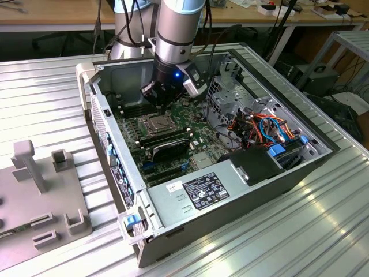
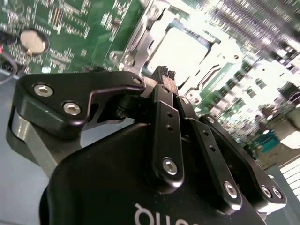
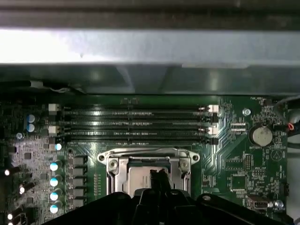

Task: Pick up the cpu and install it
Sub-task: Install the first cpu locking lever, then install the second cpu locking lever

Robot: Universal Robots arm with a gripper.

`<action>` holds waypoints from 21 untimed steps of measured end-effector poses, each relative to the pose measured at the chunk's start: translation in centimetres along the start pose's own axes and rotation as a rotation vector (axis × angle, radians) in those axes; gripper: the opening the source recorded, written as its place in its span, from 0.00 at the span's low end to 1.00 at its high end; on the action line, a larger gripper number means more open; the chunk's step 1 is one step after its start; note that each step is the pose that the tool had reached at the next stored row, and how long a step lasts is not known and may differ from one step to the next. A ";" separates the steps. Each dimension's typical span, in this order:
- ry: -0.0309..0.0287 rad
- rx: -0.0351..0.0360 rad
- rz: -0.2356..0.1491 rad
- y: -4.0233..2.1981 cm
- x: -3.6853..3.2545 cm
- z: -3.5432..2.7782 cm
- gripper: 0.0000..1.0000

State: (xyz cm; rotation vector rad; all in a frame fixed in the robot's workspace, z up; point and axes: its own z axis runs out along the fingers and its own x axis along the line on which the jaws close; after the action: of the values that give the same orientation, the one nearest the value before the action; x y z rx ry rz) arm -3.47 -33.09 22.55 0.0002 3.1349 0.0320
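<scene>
- Ribbed metal bench [image 1: 323, 231] carries an open computer case [image 1: 173, 199], and we see desks behind it.
- Our gripper [image 1: 163, 103] hangs just above the socket [image 1: 154, 123], its fingers [image 2: 164, 75] pinched together with nothing between them.
- We see the cpu [image 3: 140, 176] lying flat inside the metal-framed socket, beside the memory slots [image 3: 136, 124].

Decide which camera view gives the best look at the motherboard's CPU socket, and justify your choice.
The exterior view: the CPU socket lies whole and unobstructed, just below the claw. In the first wrist view the socket is sharp, but the claw covers its near part. In the second wrist view it is glare-washed behind the claw.
</scene>
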 end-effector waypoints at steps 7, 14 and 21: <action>-0.0024 0.0079 0.000 -0.75 0.69 -0.02 0.11; -0.0044 0.0079 0.000 -0.93 0.79 -0.03 0.11; -0.0045 0.0078 0.000 -0.94 0.79 -0.02 0.11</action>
State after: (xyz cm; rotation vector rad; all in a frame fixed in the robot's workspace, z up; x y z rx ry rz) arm -4.26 -34.02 22.55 0.0002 3.1305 0.0198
